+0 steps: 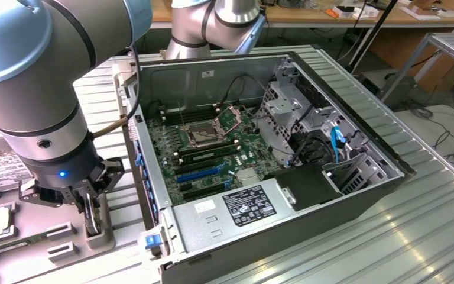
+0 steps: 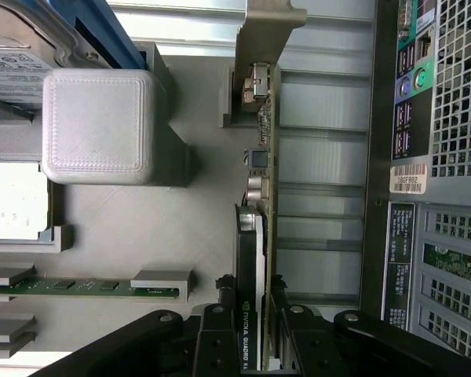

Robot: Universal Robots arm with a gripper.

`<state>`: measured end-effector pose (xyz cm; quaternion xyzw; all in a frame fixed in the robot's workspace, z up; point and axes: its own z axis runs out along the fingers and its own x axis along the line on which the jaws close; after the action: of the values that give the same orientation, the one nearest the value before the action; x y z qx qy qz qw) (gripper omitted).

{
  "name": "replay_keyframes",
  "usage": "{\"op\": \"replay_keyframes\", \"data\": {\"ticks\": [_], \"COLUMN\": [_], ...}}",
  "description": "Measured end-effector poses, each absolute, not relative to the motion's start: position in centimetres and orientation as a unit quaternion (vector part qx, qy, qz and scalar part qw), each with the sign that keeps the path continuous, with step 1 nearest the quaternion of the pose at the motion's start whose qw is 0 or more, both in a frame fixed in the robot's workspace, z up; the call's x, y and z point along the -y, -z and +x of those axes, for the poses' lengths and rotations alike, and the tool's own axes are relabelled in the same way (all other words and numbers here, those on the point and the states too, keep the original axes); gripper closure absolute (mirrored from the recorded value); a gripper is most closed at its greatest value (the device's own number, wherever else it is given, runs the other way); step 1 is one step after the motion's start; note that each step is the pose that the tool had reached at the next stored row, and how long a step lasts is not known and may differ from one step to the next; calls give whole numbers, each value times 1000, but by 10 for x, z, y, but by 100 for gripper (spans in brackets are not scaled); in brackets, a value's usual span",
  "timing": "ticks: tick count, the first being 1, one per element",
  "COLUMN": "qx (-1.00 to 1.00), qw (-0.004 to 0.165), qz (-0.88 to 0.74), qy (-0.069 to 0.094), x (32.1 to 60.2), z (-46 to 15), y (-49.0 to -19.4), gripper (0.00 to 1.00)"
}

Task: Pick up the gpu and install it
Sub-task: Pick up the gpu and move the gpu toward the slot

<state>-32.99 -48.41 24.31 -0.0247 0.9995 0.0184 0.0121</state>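
The gpu (image 2: 267, 196) stands on edge in a grey holder (image 1: 99, 239) on the parts tray, at the exterior view's left of the open computer case. It is a thin green board with a black cooler (image 2: 249, 259) labelled NVIDIA Quadro and a metal bracket (image 2: 271, 20) at its far end. My gripper (image 2: 251, 294) reaches down over its near end. One black finger (image 2: 224, 314) lies against the cooler side and the other against the board side. In the exterior view the gripper (image 1: 91, 213) hangs low over the holder, and the card still sits in it.
The open computer case (image 1: 385, 154) lies on its side with the motherboard (image 1: 211, 142) and power supply (image 1: 239, 204) facing up. Its rear panel (image 2: 447, 157) runs close beside the card. The tray holds a grey block (image 2: 98, 126), a processor (image 2: 12, 200), a memory stick (image 2: 78, 287) and a hard drive (image 2: 16, 78).
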Motion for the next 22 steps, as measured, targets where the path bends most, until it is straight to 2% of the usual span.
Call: {"op": "replay_keyframes", "data": {"ticks": [14,22], "qx": [-999,-999], "qw": [12,12], "qz": [-25,-25], "qy": [-18,-18], "x": [484,484], "z": [-330,-330], "y": [-251,-267], "gripper": [73,73]}}
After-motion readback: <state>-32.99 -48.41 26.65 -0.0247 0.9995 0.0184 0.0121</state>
